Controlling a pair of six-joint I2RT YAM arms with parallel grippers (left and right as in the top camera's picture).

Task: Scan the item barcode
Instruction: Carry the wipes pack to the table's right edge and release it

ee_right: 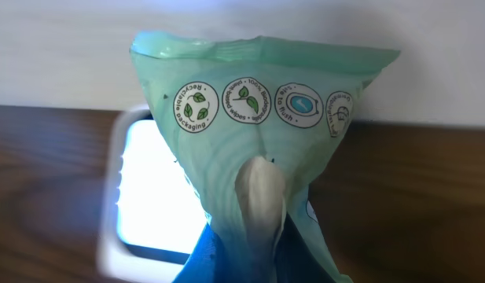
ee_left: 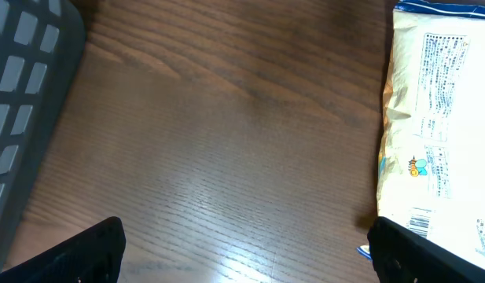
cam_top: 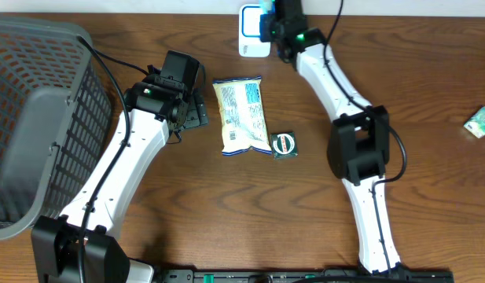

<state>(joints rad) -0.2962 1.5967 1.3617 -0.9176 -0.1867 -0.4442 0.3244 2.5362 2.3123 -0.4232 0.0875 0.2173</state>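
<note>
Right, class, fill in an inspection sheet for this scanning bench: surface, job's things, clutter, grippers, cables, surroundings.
Surface: wooden table, bare grain showing.
Job's things: teal packet held over the lit scanner; snack bag lying flat mid-table.
Clutter: dark packet by the snack bag's corner; green item at the right edge; grey basket at left.
Grippers: left gripper open beside the snack bag; right gripper shut on the teal packet.
Cables: black cables along each arm.
Surroundings: pale wall behind the table.

The teal pouch (ee_right: pixel 258 149) hides half the white scanner (ee_right: pixel 148 189)
</note>
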